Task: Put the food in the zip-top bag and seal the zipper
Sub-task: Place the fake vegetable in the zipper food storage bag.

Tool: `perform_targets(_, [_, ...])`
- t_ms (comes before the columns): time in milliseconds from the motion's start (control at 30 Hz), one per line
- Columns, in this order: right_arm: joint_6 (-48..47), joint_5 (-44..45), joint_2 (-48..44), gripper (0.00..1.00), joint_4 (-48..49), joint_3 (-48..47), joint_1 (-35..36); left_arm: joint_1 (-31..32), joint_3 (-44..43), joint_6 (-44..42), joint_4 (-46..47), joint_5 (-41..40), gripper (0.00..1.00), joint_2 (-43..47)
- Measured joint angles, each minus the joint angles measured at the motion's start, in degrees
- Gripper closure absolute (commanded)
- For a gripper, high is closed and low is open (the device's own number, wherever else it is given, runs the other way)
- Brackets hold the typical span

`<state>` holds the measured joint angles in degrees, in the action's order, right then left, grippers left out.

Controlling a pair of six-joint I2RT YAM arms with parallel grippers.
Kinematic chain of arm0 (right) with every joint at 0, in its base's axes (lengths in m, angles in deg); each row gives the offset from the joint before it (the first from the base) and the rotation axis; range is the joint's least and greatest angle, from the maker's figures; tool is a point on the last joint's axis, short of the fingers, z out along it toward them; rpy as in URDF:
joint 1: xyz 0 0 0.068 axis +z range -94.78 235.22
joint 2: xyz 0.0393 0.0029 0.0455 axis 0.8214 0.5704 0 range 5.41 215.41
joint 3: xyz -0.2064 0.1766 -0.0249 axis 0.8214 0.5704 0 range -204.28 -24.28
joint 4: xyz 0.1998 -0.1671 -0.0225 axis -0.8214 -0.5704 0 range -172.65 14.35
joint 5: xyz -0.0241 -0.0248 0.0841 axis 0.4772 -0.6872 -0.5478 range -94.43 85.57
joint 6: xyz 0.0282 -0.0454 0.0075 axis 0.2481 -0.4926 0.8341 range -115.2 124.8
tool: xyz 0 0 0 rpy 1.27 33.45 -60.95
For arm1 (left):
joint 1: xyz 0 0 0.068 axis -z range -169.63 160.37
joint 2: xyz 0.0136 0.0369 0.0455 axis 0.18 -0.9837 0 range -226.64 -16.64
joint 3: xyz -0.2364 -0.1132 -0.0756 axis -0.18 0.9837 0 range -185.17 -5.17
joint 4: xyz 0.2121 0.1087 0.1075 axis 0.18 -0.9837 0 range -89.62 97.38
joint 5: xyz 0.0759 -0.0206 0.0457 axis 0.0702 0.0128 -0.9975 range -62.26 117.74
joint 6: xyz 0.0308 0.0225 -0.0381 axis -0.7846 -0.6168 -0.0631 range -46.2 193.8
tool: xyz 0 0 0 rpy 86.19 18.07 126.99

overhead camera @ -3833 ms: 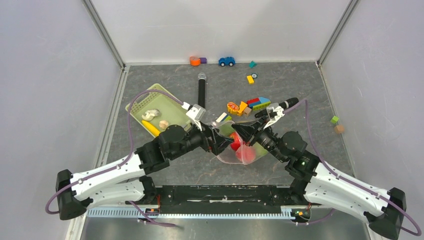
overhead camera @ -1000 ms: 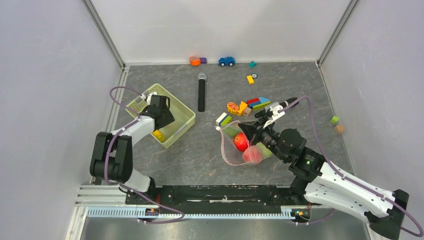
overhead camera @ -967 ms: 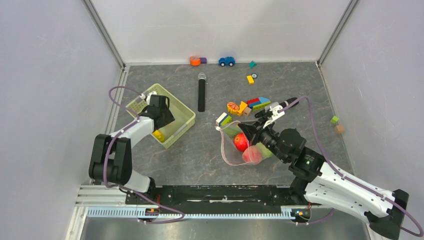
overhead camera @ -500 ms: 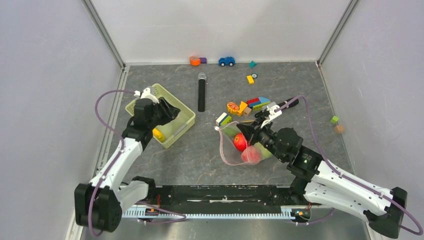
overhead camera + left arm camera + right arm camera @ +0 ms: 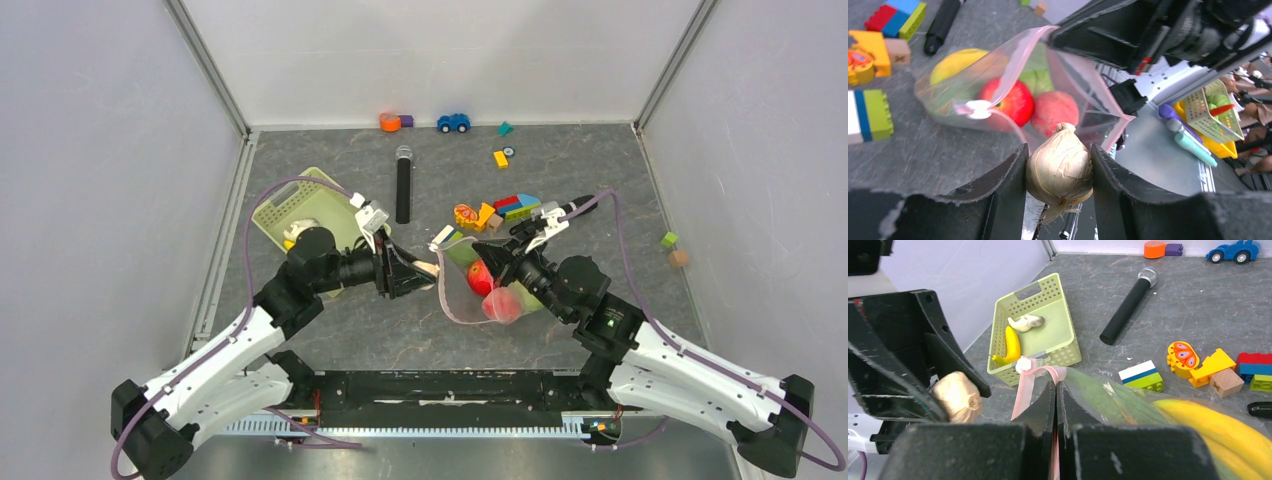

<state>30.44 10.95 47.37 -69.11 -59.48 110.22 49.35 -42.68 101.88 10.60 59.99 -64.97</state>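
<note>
- One pale green basket [image 5: 285, 205], far left of your table. It holds two pieces: one yellow banana [image 5: 1010, 345] and one whitish piece [image 5: 1025, 322].
- Your left claw [image 5: 1059, 152]: pinching one pale brown bulb [image 5: 1058, 175] between its two fingers, just left of the bag's mouth.
- One black microphone [image 5: 403, 185], lying behind that claw.
- One clear bag [image 5: 455, 300], mid-table, with a pink strip [image 5: 1020, 390] along its mouth. Four pieces counted inside: one red apple [image 5: 1015, 100], one pinkish fruit [image 5: 1055, 107], one green cabbage [image 5: 1037, 75] and one second banana [image 5: 955, 62].
- Your right claw [image 5: 1056, 385]: fingers pressed together on the pink strip, holding the bag's mouth up.
- Five blocks [image 5: 500, 212] in a cluster just behind the bag.
- One blue car [image 5: 453, 122] at the back wall.
- Two cubes, far right, side by side: one green cube [image 5: 669, 239] and one brown cube [image 5: 679, 257].
</note>
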Motion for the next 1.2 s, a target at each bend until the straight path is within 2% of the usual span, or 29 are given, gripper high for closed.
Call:
perform_targets(133, [0.5,0.0,-0.4,1.00,0.8,0.8,0.0,2.6,-0.1,-0.6,2.9,1.1,0.83,0.7])
perform_targets(367, [1.9,0.0,-0.7,1.00,2.9,2.4,0.0,8.5,-2.2,-0.7,5.9,-1.7,0.82,-5.2])
perform_targets(433, [2.3,0.0,-0.8,1.00,3.0,2.4,0.0,10.5,-3.4,-0.9,5.7,-3.9,0.78,-7.9])
perform_targets(567, [2.8,0.0,-1.0,1.00,3.3,2.6,0.0,13.7,-5.4,-2.5,4.0,-9.8,0.60,-11.0])
perform_targets(633, [3.0,0.0,-1.3,1.00,3.6,2.9,0.0,15.1,-6.7,-3.4,2.6,-12.7,0.47,-12.1])
perform_targets(667, [3.1,0.0,-1.4,1.00,3.7,3.1,0.0,15.7,-7.2,-3.9,2.3,-14.0,0.34,-12.6])
perform_targets(733, [3.2,-0.1,-1.5,1.00,3.8,3.2,0.0,16.8,-8.2,-4.7,1.5,-16.3,0.01,-13.5])
perform_targets(967, [3.5,-0.3,-1.5,1.00,3.8,3.2,0.0,19.3,-11.5,-5.9,-3.0,-20.8,0.00,-16.8])
perform_targets(1200, [3.5,-0.3,-1.9,1.00,3.8,3.2,0.0,19.9,-11.6,-6.6,-5.6,-21.7,0.00,-15.2])
